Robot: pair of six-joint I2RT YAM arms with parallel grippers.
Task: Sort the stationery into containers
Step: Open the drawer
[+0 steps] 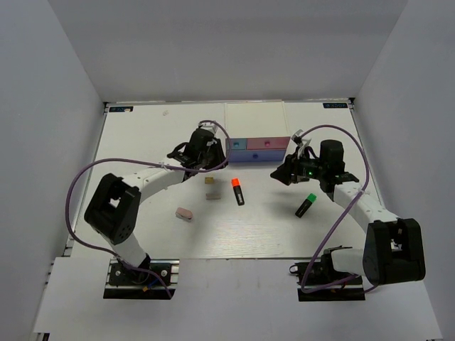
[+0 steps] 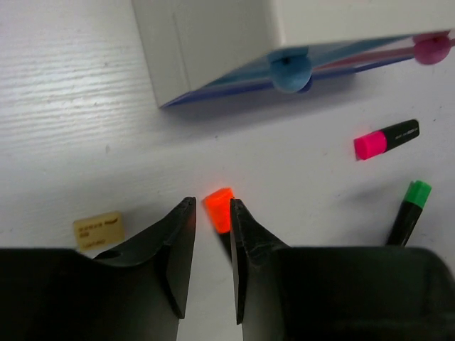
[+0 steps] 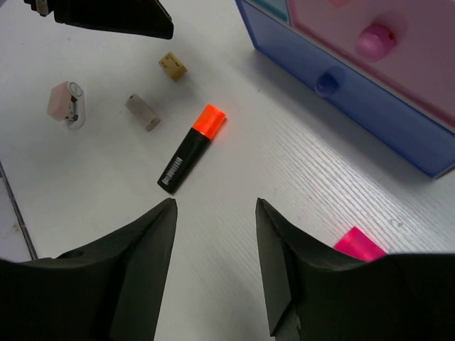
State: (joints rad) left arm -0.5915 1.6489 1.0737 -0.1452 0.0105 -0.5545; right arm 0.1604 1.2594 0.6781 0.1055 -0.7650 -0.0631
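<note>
The white table (image 1: 142, 234) carries the pink oval eraser (image 1: 184, 213) and green highlighter (image 1: 306, 205) nearest its front edge, the orange highlighter (image 1: 237, 192) and two tan erasers (image 1: 211, 195) mid-table, and the white box (image 1: 257, 150) farther back with its drawers closed. The left gripper (image 2: 212, 206), jaws nearly together on nothing, and the right gripper (image 3: 215, 206), half open and empty, hang before the box. Tugging a small knob could drag the box along. From above, the pink highlighter (image 2: 386, 139) is hidden under the right gripper.
</note>
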